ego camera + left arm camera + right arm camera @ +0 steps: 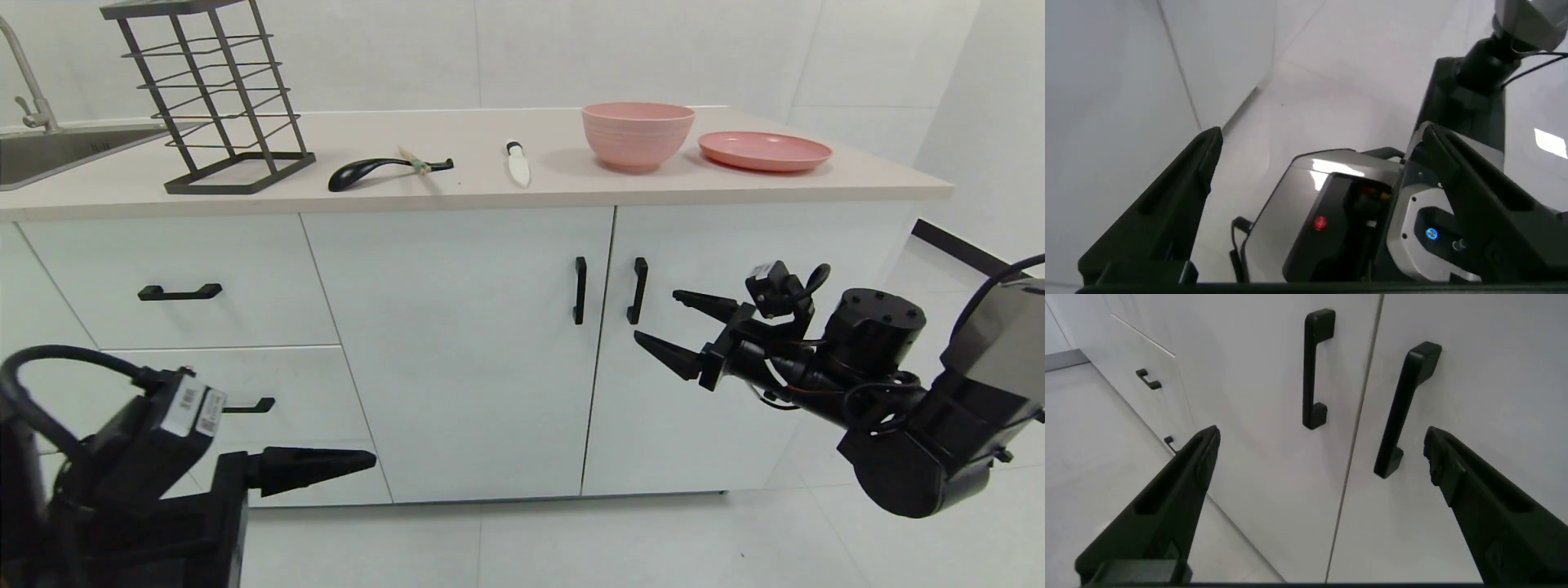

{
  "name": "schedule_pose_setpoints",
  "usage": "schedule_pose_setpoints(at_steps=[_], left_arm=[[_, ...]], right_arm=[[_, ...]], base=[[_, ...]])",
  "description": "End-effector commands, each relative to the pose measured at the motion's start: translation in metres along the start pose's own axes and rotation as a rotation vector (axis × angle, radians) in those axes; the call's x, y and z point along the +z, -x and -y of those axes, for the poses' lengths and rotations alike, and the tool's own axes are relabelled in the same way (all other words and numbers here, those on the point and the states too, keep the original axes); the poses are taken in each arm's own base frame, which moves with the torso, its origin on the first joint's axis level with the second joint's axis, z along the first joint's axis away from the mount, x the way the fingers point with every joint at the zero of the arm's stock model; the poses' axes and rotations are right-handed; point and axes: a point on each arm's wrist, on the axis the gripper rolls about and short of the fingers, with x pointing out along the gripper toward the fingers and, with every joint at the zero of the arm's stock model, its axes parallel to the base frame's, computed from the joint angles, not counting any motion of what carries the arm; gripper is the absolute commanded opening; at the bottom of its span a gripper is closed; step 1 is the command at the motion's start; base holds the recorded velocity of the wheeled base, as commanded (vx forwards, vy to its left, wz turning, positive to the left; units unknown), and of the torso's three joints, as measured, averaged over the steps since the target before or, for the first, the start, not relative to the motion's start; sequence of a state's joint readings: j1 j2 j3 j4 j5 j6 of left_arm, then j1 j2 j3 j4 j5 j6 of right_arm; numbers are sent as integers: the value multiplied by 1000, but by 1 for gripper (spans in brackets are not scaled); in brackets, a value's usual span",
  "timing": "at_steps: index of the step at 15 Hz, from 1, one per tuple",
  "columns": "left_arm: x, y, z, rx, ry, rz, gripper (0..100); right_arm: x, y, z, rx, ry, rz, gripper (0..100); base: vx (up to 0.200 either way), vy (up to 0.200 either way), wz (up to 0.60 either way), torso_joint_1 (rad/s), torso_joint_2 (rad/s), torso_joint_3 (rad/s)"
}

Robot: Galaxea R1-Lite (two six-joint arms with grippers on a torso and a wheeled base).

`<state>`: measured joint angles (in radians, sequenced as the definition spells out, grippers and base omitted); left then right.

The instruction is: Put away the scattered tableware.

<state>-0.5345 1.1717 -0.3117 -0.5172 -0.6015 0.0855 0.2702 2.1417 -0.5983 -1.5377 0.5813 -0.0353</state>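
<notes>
Your stock on the pale countertop (490,189), left to right:
- black wire rack (219,98)
- black long-handled spoon (363,171), touching a thin wooden stick (413,159)
- white-bladed knife with black handle (518,163)
- deep pink bowl (638,135)
- flat pink plate (764,150), just beside the bowl

Every piece lies loose, so you should judge the task unstarted.

Your left gripper (1320,137) is low by the drawers, jaws apart and holding nothing. Your right gripper (660,317) is before the cabinet doors (457,351), jaws apart and holding nothing.
</notes>
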Motion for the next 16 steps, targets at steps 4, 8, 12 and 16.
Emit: schedule_pose_setpoints(at_steps=[4,8,12,16], left_arm=[[-9,-60,-14,-113,7,-66,100],[-8,-105,-18,-190,-122,66,100],[-16,-146,-24,-218,-199,183,100],[-2,-159,-30,-178,-244,278,100]], right_arm=[[-12,-6,7,-24,-13,-17,100],[-16,-17,11,-18,-4,-2,100],[-17,-25,10,0,3,9,100],[-22,-34,11,6,6,14,100]], base=[[0,0,0,0,0,0],[0,0,0,0,0,0],[0,0,0,0,0,0],[0,0,0,0,0,0]])
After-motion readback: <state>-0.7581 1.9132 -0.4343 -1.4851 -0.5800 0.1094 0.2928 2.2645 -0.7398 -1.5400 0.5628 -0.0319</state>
